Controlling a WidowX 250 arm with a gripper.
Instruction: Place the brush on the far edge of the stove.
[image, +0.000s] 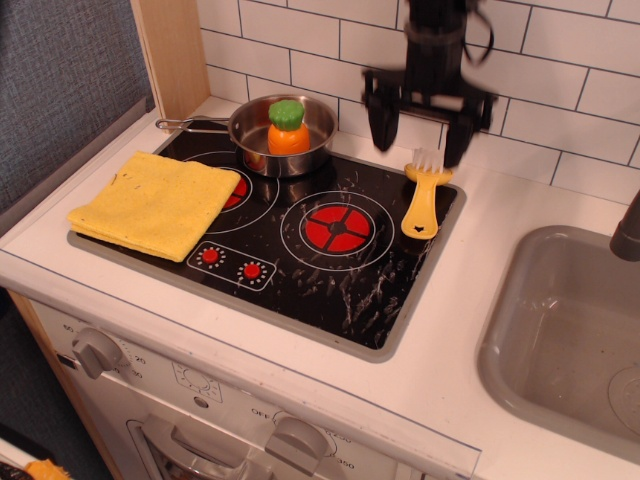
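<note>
The yellow brush (424, 198) lies on the black stove (300, 240) at its far right corner, white bristles toward the tiled wall, star cut-out end toward the front. My gripper (420, 132) hangs above the bristle end, open and empty, its two black fingers (380, 118) spread wide to either side. It is blurred with motion and does not touch the brush.
A steel pot (282, 135) holding an orange carrot toy (288, 127) sits at the stove's back edge, behind the left burner. A folded yellow cloth (157, 203) covers the stove's left side. A grey sink (570, 330) lies to the right. White tiles form the back wall.
</note>
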